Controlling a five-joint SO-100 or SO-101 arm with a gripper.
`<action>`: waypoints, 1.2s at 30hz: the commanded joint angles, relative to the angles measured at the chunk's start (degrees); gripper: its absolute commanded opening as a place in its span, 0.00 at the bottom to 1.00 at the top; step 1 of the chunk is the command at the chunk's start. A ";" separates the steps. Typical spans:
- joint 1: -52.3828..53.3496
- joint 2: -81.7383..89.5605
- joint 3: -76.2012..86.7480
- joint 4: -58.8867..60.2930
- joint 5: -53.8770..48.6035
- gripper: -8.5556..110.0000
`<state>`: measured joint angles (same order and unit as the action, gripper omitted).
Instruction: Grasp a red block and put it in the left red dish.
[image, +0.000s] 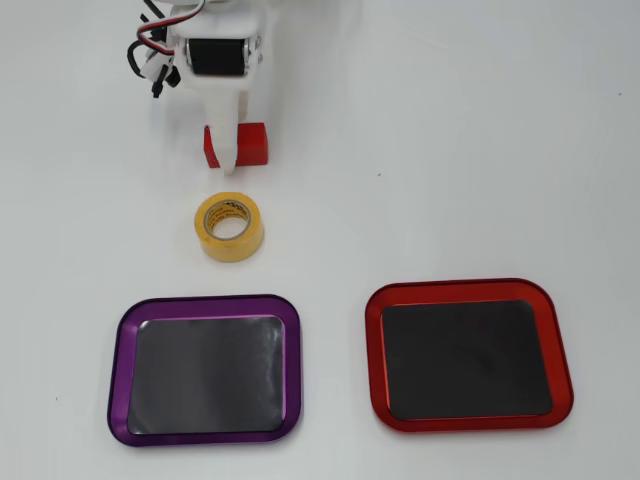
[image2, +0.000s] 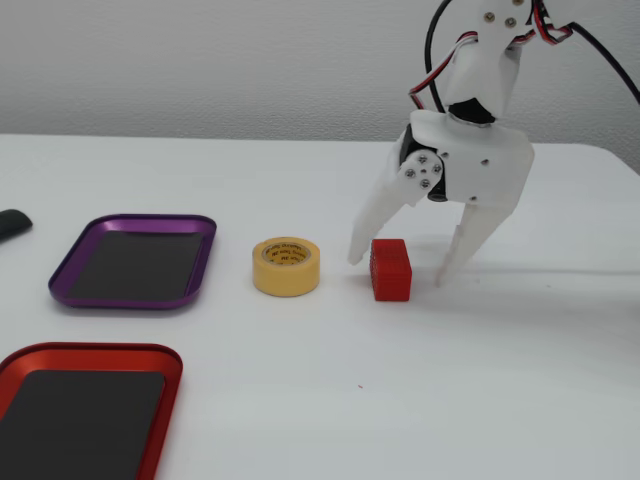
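The red block (image: 253, 143) lies on the white table at the upper left of the overhead view; it also shows in the fixed view (image2: 391, 270). My gripper (image: 228, 145) is open and lowered over it. In the fixed view the gripper (image2: 398, 268) has one white finger on each side of the block, tips near the table, apart from the block. The red dish (image: 376, 350) with its black inside sits at the lower right of the overhead view and is empty. In the fixed view it (image2: 90, 350) sits at the lower left.
A yellow tape roll (image: 229, 227) stands between the block and the trays, also in the fixed view (image2: 286, 266). An empty purple-rimmed tray (image: 120, 360) lies beside the red dish. A dark object (image2: 10, 222) shows at the fixed view's left edge.
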<state>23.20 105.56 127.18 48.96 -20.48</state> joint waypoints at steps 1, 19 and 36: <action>0.00 0.18 -0.18 -0.53 -0.35 0.20; -8.17 17.14 -7.47 5.89 0.09 0.07; -32.26 32.87 1.58 -22.68 10.02 0.07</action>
<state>-8.00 141.50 128.67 34.01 -11.95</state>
